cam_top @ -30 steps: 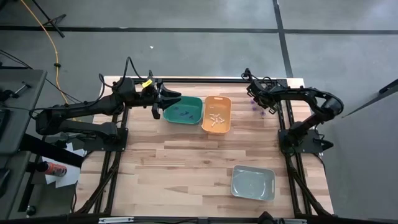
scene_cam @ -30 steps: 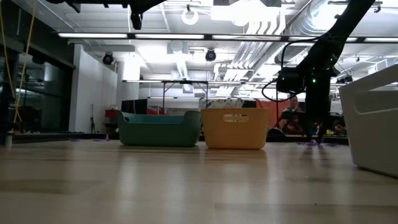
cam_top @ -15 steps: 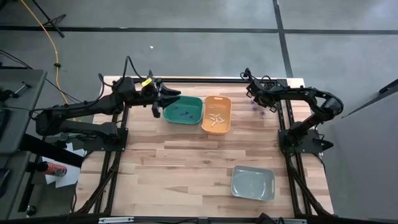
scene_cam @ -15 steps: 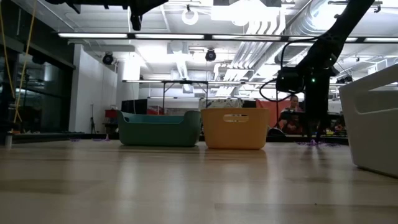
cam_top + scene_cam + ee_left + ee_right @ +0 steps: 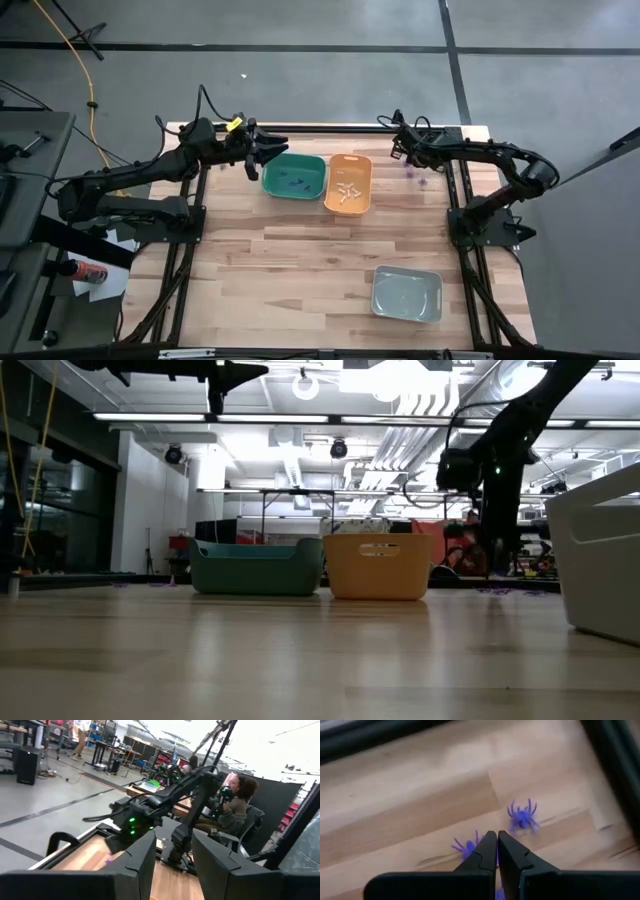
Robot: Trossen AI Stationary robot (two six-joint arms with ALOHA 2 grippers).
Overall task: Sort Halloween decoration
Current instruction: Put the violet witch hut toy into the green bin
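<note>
Two purple spiders (image 5: 522, 815) (image 5: 466, 847) of the Halloween decoration lie on the wood at the table's far right, seen in the high view as purple specks (image 5: 412, 173). My right gripper (image 5: 496, 836) hangs shut just above them, slanting down (image 5: 403, 150). The green bin (image 5: 295, 177) holds a few dark trinkets and the orange bin (image 5: 349, 183) whitish ones. My left gripper (image 5: 172, 855) is open and holds nothing. It stays level, high above the green bin's far left corner (image 5: 272, 150). My right gripper shows a sliver of purple (image 5: 497, 892) in the slit between its shut fingers. Whether that is a spider pinched there or one lying on the table behind, I cannot tell.
A grey bin (image 5: 407, 294) stands near the table's front right and fills the low view's right edge (image 5: 600, 560). Bare wood lies between it and the two far bins. A black rail (image 5: 330, 128) runs along the far edge. A person sits beyond the table (image 5: 240, 800).
My right gripper has risen off the table and gone a little toward the far edge and the left, its wrist rolling on the way. The spiders on the wood have stayed where they were.
</note>
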